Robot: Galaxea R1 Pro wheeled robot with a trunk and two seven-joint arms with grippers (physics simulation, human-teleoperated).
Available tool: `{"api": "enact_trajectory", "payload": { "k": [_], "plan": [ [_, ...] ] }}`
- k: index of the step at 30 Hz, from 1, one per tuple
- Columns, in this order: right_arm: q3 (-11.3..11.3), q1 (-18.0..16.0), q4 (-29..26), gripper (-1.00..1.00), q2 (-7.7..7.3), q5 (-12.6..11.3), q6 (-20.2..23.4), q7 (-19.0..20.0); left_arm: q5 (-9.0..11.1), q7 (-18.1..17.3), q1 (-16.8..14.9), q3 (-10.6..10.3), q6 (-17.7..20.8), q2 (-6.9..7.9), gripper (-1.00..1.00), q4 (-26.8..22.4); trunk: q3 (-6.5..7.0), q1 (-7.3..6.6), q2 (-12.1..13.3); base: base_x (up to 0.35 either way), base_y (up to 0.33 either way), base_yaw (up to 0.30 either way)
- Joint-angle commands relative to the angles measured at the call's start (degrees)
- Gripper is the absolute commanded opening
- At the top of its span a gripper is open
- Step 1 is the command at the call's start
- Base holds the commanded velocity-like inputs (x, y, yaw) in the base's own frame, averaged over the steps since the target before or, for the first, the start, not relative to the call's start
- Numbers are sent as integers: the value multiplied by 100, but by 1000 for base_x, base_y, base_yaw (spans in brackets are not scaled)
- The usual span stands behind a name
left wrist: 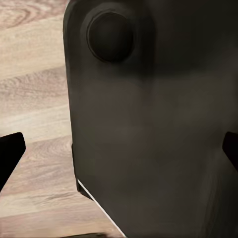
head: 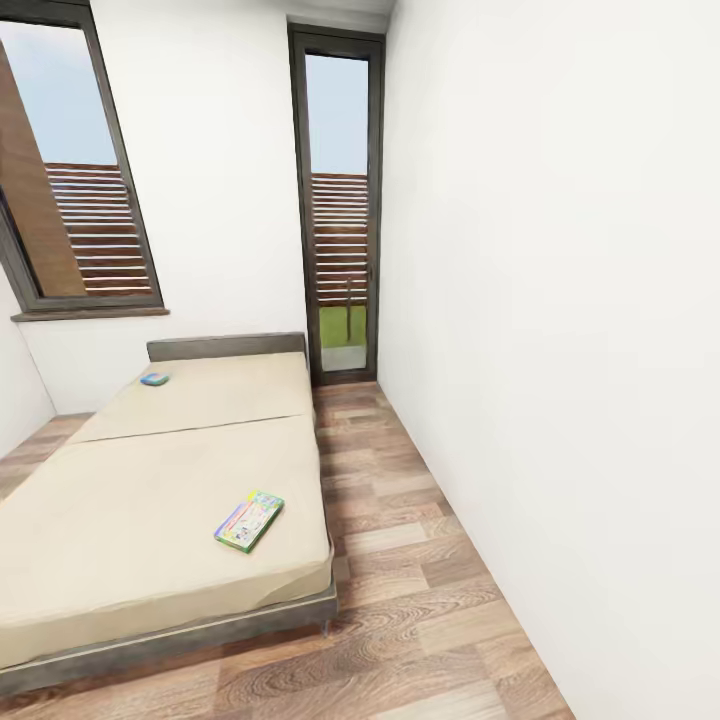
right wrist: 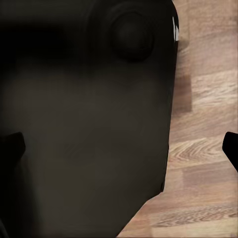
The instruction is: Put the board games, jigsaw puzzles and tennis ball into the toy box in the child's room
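Two board games lie on the beige mattress of the bed [head: 150, 480] in the child's room. A pastel one with a green edge [head: 249, 520] rests near the bed's near right corner. A small blue one [head: 154, 379] sits far back by the grey headboard. My left gripper [left wrist: 119, 158] is open, its dark fingertips [left wrist: 10, 156] wide apart over the wood floor and my own dark body. My right gripper [right wrist: 119, 153] is open in the same way, with nothing between its fingers. The table, toy box, jigsaw puzzles and tennis ball are out of view.
A strip of wood-plank floor [head: 400, 560] runs between the bed's right side and the white wall [head: 560, 350], up to a tall narrow window [head: 340, 210]. A wider window [head: 80, 200] sits higher up, to the left of the headboard [head: 225, 346].
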Motion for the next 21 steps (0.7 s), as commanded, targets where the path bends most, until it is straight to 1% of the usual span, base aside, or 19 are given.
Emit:
{"api": "enact_trajectory", "payload": {
  "k": [1,8,11,13,21],
  "plan": [
    [0,-1,0,100,0,0,0,0,0,0,-1,0,0,0,100,0,-3,0,-1,0,0,0],
    [-2,-10,0,100,-9,-21,21,-9,0,-9,-10,9,-9,9,100,9,-3,0,-1,0,0,0],
    [0,-10,0,100,49,-12,-4,-3,0,-9,-10,11,-11,-33,100,9,-3,0,-1,0,0,0],
    [4,-10,0,100,99,-2,-17,-6,0,-9,-10,17,-28,-35,100,5,-3,0,-1,0,0,0],
    [13,-10,0,100,153,13,-16,-7,1,-8,-10,13,-164,-21,100,-6,-3,0,-1,0,0,0]
  ]
}}
